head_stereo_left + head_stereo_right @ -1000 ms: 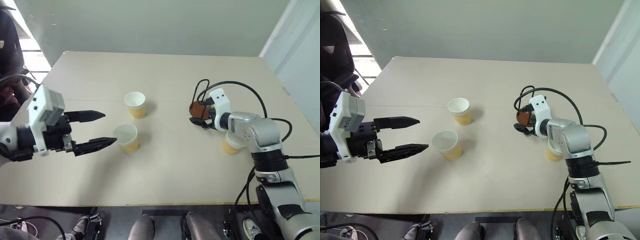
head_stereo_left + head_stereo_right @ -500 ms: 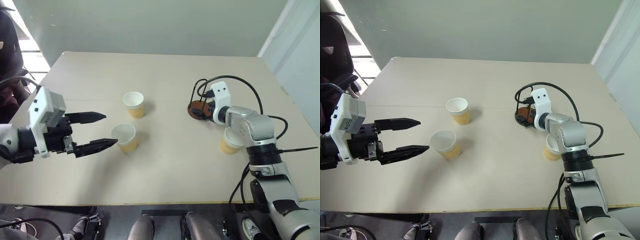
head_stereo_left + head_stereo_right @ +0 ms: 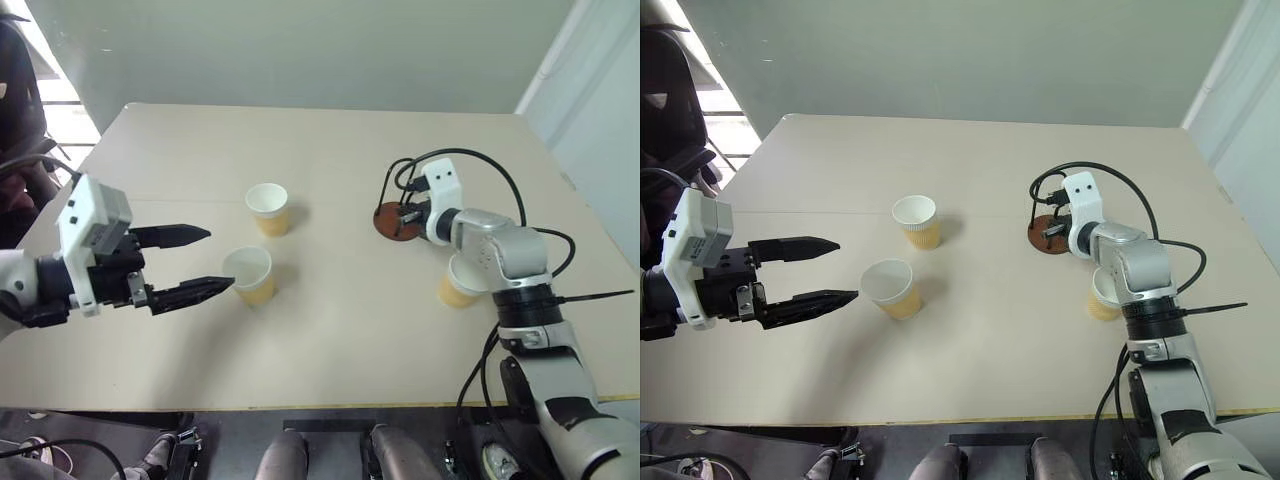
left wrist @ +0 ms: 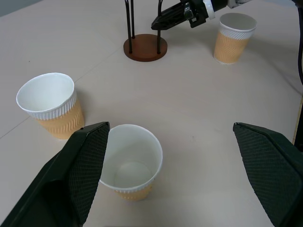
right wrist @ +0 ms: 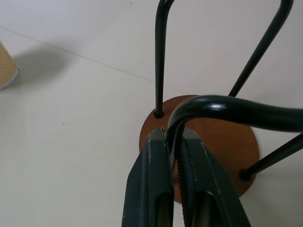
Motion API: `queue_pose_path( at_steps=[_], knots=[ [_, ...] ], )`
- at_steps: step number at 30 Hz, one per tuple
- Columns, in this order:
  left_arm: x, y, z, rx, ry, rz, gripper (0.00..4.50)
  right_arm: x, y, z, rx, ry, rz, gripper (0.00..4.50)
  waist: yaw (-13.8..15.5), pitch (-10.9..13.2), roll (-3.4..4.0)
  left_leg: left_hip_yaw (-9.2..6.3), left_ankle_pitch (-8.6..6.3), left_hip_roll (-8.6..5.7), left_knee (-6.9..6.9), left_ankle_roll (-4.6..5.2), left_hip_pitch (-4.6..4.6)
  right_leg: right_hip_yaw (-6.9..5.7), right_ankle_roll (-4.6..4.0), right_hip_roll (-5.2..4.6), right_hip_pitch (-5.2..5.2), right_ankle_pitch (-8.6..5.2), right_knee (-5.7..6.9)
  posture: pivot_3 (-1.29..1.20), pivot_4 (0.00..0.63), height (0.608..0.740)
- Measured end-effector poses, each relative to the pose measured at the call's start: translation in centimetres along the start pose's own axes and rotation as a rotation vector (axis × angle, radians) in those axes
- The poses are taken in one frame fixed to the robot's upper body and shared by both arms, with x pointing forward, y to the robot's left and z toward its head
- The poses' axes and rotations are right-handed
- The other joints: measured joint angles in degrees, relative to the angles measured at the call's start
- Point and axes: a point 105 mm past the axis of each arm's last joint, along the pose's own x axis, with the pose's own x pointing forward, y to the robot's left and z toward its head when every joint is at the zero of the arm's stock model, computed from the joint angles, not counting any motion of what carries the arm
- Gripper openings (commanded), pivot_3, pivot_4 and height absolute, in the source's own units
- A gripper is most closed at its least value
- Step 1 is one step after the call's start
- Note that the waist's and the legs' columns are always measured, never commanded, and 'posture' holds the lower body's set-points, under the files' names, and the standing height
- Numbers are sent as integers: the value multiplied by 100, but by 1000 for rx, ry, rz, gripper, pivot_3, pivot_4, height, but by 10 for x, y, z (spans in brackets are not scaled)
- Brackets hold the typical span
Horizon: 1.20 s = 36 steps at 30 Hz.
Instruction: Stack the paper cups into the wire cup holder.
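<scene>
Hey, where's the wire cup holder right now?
The wire cup holder stands right of the table's middle, its near wire loop pinched in the right tool, with a paper cup just nearer the robot.

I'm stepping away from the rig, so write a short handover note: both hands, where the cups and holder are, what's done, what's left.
Right hand: shut on a wire loop of the wire cup holder, which stands upright on the table.
Left hand: open, holding nothing, with the nearest paper cup just ahead of its fingertips.
Second paper cup: upright, farther back mid-table.
Third paper cup: upright beside the right forearm.
Done: no cup in the holder.
Left: stack all three cups.
</scene>
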Motion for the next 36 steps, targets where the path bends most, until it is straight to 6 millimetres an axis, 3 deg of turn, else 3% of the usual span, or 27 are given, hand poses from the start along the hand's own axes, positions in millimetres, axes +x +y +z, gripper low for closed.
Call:
queue_pose_path(
  at_steps=[4,8,14,18,26,36],
  knots=[
    [0,0,-1,-1,2,0,4500,-9,8,-3,-52,5,132,19,9,0,0,1,1,0,0,-1,-2,0,0,0,1,0,-2,0,150,740],
    [0,0,-1,-1,2,0,4500,-26,30,-10,-132,13,333,19,4,0,0,4,4,-1,-1,-9,-3,0,0,0,1,0,-4,0,150,740],
    [0,0,0,1,1,-1,4500,-72,64,-29,-312,35,684,19,12,-1,-2,8,5,-1,10,-9,-2,3,5,3,13,2,-6,0,150,740],
    [1,0,0,3,2,-6,4500,-96,76,-43,-383,68,829,19,8,-1,-2,10,6,-1,22,-7,4,5,9,4,24,7,-5,0,150,740],
    [3,-1,0,6,3,-18,4500,-117,95,-59,-431,76,953,19,4,-3,-5,10,11,0,35,0,8,6,6,6,29,17,-3,0,150,740],
    [7,0,1,4,1,-49,4500,-120,94,-80,-446,47,917,19,13,-10,-16,10,9,0,39,3,34,9,5,6,60,18,-4,0,150,740]
  ],
)
